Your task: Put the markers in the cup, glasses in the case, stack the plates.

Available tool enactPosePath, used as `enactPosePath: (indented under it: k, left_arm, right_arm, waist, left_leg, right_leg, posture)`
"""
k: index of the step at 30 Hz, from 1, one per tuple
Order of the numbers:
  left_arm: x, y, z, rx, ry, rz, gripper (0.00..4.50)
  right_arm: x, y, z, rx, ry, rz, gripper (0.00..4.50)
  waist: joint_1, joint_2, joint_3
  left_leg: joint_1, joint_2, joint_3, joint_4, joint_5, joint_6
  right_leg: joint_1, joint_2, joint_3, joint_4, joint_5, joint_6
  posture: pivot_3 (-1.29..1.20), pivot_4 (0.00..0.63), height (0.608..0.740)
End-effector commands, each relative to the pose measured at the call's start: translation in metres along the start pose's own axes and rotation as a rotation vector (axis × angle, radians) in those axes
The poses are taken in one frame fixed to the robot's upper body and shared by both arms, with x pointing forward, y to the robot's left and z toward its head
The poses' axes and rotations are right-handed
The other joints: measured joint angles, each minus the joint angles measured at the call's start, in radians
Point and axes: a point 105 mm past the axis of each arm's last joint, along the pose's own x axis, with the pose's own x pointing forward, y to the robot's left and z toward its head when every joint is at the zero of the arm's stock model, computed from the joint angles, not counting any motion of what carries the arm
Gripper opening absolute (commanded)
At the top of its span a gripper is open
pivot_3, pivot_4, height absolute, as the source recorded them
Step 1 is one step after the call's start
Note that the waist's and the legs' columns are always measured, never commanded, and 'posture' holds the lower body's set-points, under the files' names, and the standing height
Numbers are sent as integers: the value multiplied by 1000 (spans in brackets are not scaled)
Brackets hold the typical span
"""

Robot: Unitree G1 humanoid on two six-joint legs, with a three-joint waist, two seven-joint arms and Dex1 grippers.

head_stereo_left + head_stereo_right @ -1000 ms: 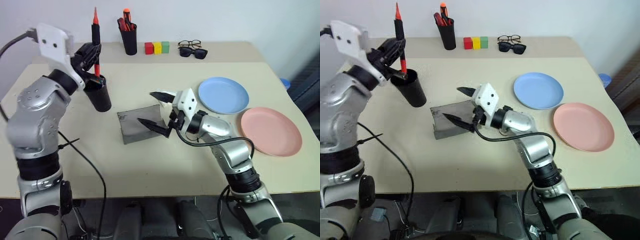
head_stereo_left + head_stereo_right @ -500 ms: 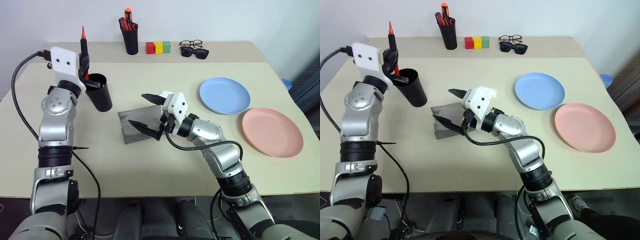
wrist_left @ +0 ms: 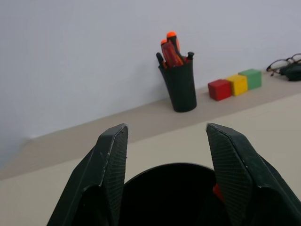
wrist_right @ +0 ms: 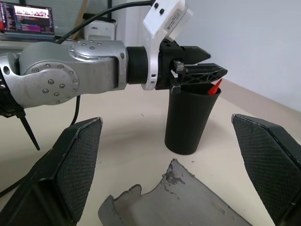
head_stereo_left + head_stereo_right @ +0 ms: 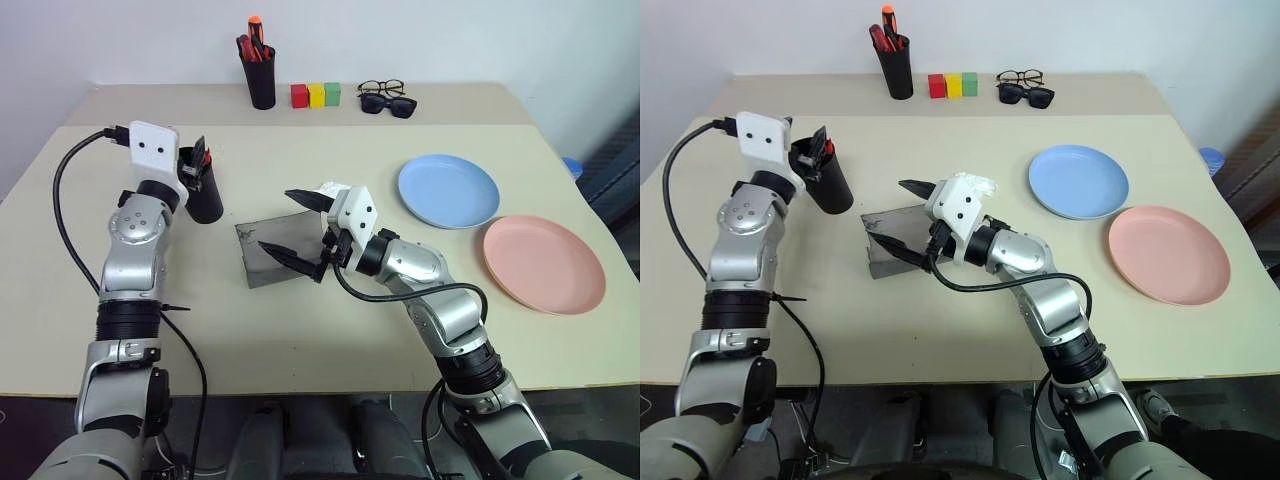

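— Where is the red marker point(image 4: 215, 86) now?

— Its tip sticks out at the rim of the black cup point(image 5: 203, 195), so it is inside. The left gripper point(image 5: 818, 152) hangs just over the rim with its fingers apart, and nothing is between them. I think the release is made.

— How should it finish this step well?

— I would lift straight up, so a finger does not catch the rim and tip the cup. The cup stands tall and narrow, so a sideways push is a risk.

— And the right gripper point(image 5: 296, 233)?

— Its jaws stand wide apart, empty, over the grey case point(image 5: 278, 250).

— Is there room to move?

— Yes. The wire-rimmed glasses point(image 5: 379, 88) lie at the far edge beside the sunglasses point(image 5: 387, 104). The blue plate point(image 5: 448, 190) and the pink plate point(image 5: 543, 263) lie side by side on the right, the pink one close to the edge. The table in front of the grey case is free.
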Motion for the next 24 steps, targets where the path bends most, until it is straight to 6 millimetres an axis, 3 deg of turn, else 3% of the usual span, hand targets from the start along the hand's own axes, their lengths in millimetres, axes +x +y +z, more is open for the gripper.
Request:
enactPosePath:
  k: [1, 2, 3, 6, 10, 17, 20, 24]
  left_arm:
    - [-6, -23, 41, -53, -118, -180, 2727]
    - [-11, -38, 45, -65, -115, -283, 2727]
    - [-17, -52, 46, -64, -92, -383, 3281]
    - [-46, -94, 25, -27, 113, -686, 4403]
    - [-72, -121, -7, 30, 347, -877, 4403]
    - [-84, -145, -37, 53, 537, -1020, 4403]
    - [-89, -151, -43, 81, 553, -1088, 3571]
    - [-88, -155, -43, 106, 539, -1143, 1567]
  right_arm:
    - [-8, -5, 13, -47, -32, -11, 4500]
    - [-12, -9, 13, -53, -20, -18, 4500]
    - [-18, -13, 12, -60, -3, -24, 4500]
    - [-43, -22, 5, -90, 105, 4, 4500]
    - [-82, -38, 0, -120, 248, 2, 4500]
    - [-125, -53, -8, -139, 396, -75, 4500]
    - [-127, -51, -9, -136, 394, -97, 4500]
    - [-124, -43, -10, -124, 391, -104, 4500]
  waist:
    - [0, 0, 0]
    - [0, 0, 0]
    - [1, 0, 0]
    - [1, 0, 0]
    - [0, 1, 0]
    - [-2, 0, 0]
    - [-2, 0, 0]
    - [3, 1, 0]
  left_leg:
    - [0, 0, 0, 0, 0, 0]
    - [0, 0, 0, 0, 0, 0]
    - [0, 0, 0, 0, 0, 0]
    - [0, 0, 0, 0, 0, 0]
    - [1, 0, 1, 0, -1, 1]
    - [1, 0, 1, 0, -1, 1]
    - [1, 1, 1, 1, -1, 1]
    - [1, 0, 1, 1, -1, 1]
  right_leg:
    - [0, 0, 0, 0, 0, 0]
    - [0, 0, 0, 0, 0, 0]
    - [0, 0, 0, 0, 0, 0]
    - [1, 0, 0, -1, 0, 0]
    - [2, 1, 0, 0, 0, 0]
    - [3, 2, 0, -1, 0, 0]
    - [2, 2, 1, -1, 0, 0]
    - [3, 1, 0, -1, 0, 0]
  posture:
    - [0, 150, 740]
    - [0, 150, 740]
    - [0, 150, 740]
    - [0, 150, 740]
    - [0, 150, 740]
    - [0, 150, 740]
    - [0, 150, 740]
    - [0, 150, 740]
